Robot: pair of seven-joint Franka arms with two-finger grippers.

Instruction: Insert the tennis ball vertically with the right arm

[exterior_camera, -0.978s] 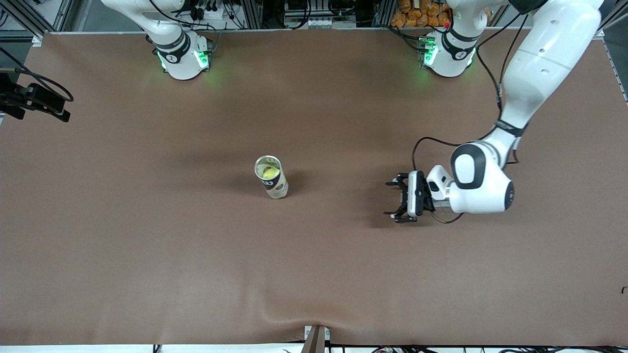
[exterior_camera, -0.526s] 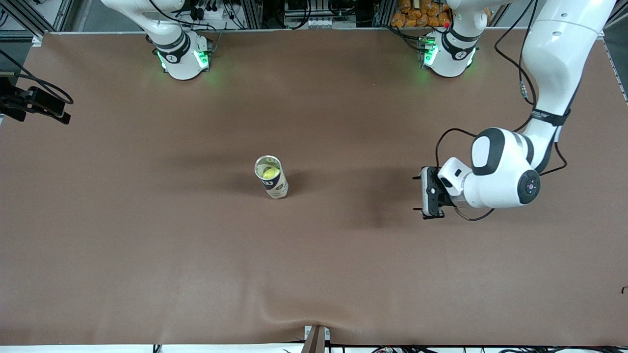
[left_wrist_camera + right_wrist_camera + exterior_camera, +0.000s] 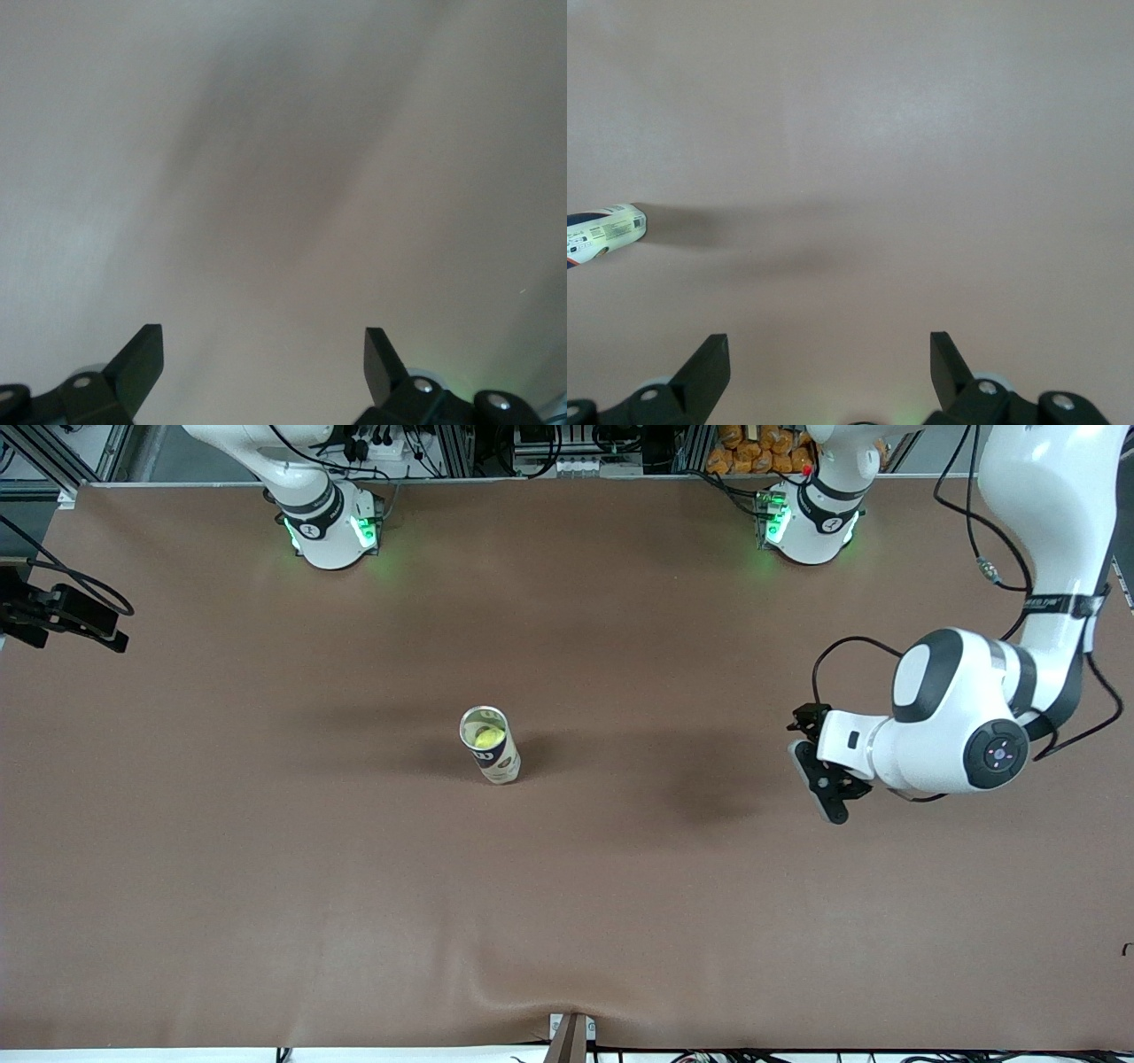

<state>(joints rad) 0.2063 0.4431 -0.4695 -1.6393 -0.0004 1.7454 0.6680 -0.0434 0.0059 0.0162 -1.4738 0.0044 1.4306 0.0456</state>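
one can, one tennis ball, two arms, one table

Your left gripper hangs over the table, fingers spread; your right gripper waits, fingers spread.

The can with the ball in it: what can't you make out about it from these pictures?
- Front view: the can stands upright with a ball inside; anything under the ball is hidden by it and the wall.
- Right wrist view: the can is cut off by the picture's edge; label too small to read.
- Left wrist view: no can.
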